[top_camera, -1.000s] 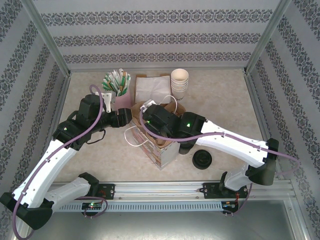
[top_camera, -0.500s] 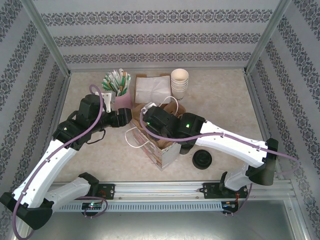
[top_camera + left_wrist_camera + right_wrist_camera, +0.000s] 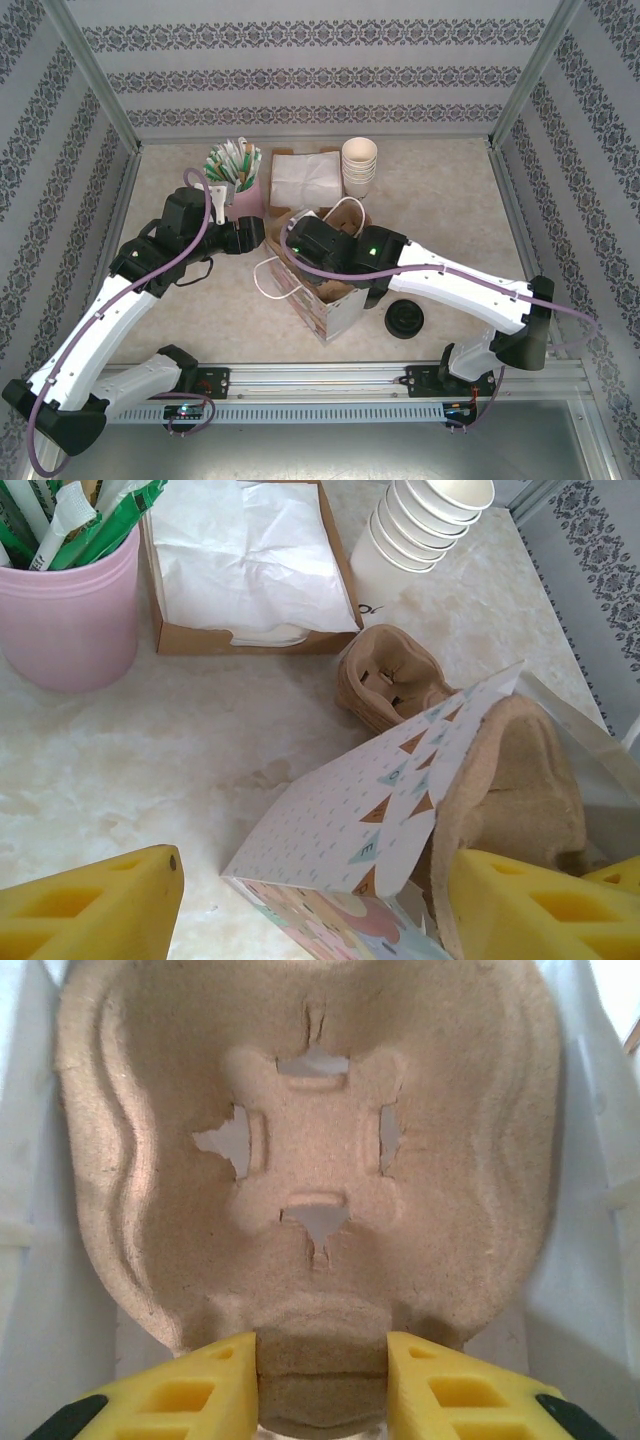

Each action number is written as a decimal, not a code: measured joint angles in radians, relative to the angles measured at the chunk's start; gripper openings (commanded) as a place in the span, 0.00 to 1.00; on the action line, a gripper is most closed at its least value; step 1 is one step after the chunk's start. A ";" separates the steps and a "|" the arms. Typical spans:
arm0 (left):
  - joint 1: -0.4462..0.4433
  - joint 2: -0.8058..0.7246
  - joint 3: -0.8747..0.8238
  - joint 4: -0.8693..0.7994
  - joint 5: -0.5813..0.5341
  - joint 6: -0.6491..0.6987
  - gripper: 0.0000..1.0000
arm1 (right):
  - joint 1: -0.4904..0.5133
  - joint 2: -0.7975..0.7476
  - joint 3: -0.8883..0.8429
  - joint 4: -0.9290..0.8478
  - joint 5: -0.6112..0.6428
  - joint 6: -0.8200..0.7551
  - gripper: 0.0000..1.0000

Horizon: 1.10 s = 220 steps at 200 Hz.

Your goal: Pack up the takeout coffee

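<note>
While we cannot tell whether a cup stands under the round black lid (image 3: 404,319) on the counter (image 3: 450,200) just right of the paper bag (image 3: 335,305), or which way it points, our right gripper (image 3: 322,1358) pinches the rim of the pulp cup carrier (image 3: 310,1160) inside that bag. Our left gripper (image 3: 310,920) is spread wide, nothing between its fingers.

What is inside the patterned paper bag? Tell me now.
A brown pulp cup carrier, pinched by the right gripper, between the paper bag's white walls. Anything under the carrier is covered.
</note>
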 measured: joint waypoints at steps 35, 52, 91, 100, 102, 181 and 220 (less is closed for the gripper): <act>0.000 0.004 0.000 0.000 0.015 0.000 0.71 | 0.000 0.039 0.020 -0.047 -0.004 0.009 0.35; 0.000 0.004 0.000 0.000 0.024 0.000 0.71 | 0.000 0.060 0.037 -0.066 -0.013 0.014 0.35; 0.000 0.004 0.000 0.000 0.063 0.004 0.73 | -0.001 0.082 0.046 -0.093 -0.026 0.020 0.35; 0.000 0.004 0.000 0.000 0.074 0.005 0.73 | -0.001 0.082 0.047 -0.100 -0.026 0.023 0.35; 0.000 0.004 0.000 0.000 0.075 0.005 0.73 | -0.001 0.082 0.047 -0.102 -0.026 0.023 0.35; 0.000 0.004 -0.003 0.000 0.089 0.015 0.74 | -0.026 0.103 0.047 -0.103 -0.064 0.018 0.38; 0.000 -0.005 -0.003 -0.005 0.044 0.016 0.75 | -0.035 0.209 0.068 -0.103 -0.092 0.000 0.38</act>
